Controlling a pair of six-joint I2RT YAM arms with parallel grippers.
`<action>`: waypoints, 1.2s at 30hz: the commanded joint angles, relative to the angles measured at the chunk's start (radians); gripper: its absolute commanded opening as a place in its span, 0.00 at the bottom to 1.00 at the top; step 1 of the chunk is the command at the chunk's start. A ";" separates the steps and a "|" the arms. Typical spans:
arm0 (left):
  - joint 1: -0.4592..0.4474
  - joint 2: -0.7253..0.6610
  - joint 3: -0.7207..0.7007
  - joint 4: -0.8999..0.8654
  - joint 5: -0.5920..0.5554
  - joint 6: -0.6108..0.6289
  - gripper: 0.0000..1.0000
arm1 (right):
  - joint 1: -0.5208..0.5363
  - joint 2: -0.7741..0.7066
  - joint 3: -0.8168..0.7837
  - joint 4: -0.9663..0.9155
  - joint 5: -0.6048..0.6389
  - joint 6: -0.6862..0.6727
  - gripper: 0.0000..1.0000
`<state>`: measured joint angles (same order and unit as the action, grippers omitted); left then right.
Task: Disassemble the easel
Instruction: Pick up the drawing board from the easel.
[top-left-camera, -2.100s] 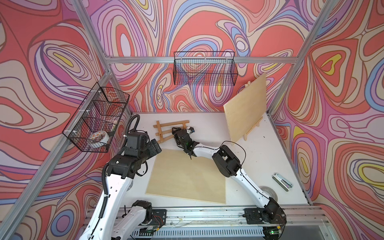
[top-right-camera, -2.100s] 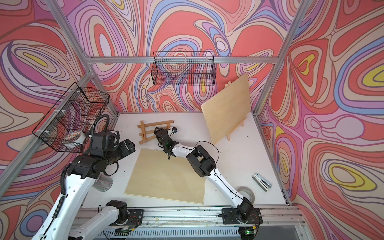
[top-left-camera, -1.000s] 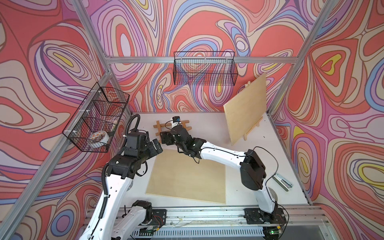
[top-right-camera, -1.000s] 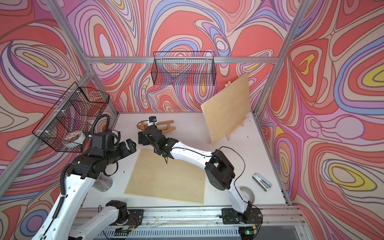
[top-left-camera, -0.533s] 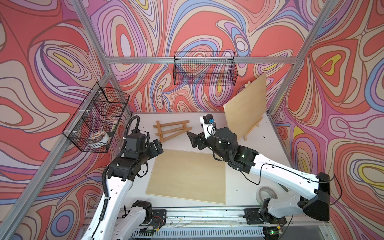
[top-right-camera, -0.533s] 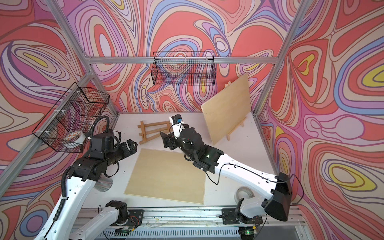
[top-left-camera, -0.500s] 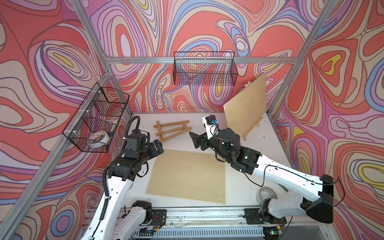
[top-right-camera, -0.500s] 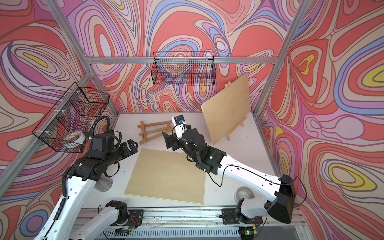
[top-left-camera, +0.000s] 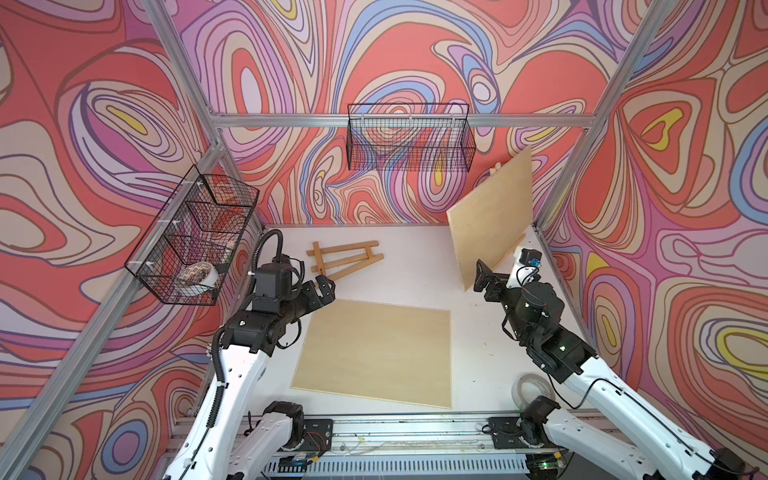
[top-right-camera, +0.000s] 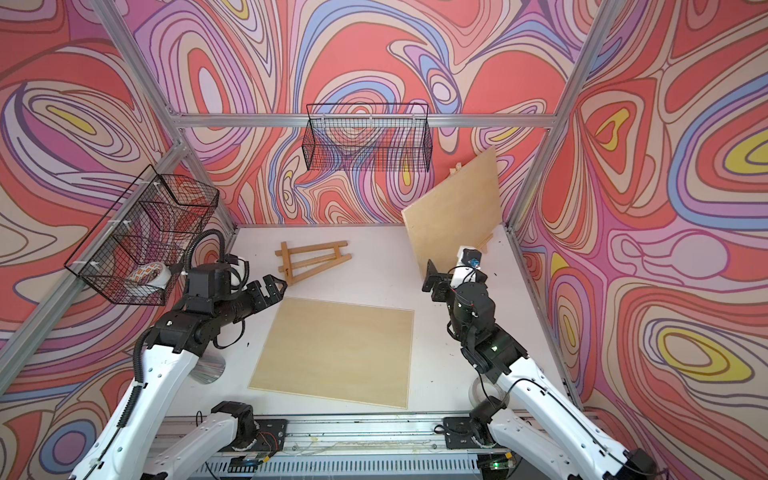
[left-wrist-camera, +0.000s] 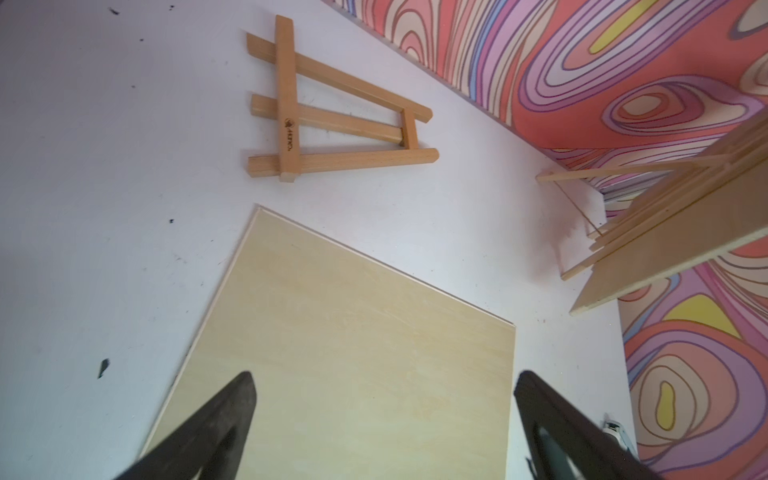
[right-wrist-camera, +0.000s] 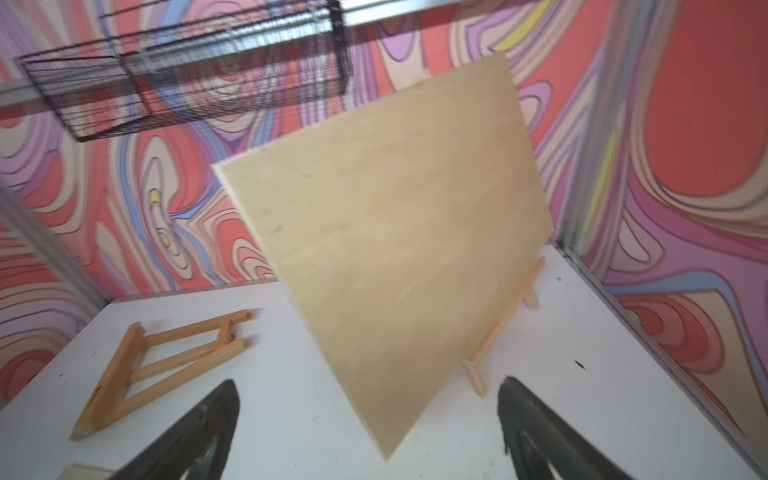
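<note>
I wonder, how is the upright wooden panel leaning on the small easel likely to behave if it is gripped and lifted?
The panel looks thin and flat, so it is probably stiff and light. It only leans tilted on the easel, so a push may tip it. Its smooth faces could slip in a grip.

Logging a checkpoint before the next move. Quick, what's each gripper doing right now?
Left gripper: open, holding nothing.
Right gripper: open, holding nothing.

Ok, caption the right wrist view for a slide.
Open right gripper faces a wooden board propped on a standing easel.
</note>
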<state>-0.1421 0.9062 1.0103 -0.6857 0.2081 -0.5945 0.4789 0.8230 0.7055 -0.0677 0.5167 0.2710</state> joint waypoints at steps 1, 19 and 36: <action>0.005 -0.050 -0.025 0.096 0.084 0.032 1.00 | -0.126 -0.042 -0.134 -0.005 0.015 0.169 0.98; -0.546 0.152 0.083 0.301 -0.202 0.051 1.00 | -0.393 0.192 -0.316 0.182 -0.227 0.387 0.97; -0.682 0.859 0.507 0.731 -0.109 0.175 0.96 | -0.395 0.311 -0.301 0.284 -0.326 0.346 0.95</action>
<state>-0.8257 1.7374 1.4693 -0.0990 0.0841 -0.4633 0.0883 1.1351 0.3943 0.1783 0.2142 0.6304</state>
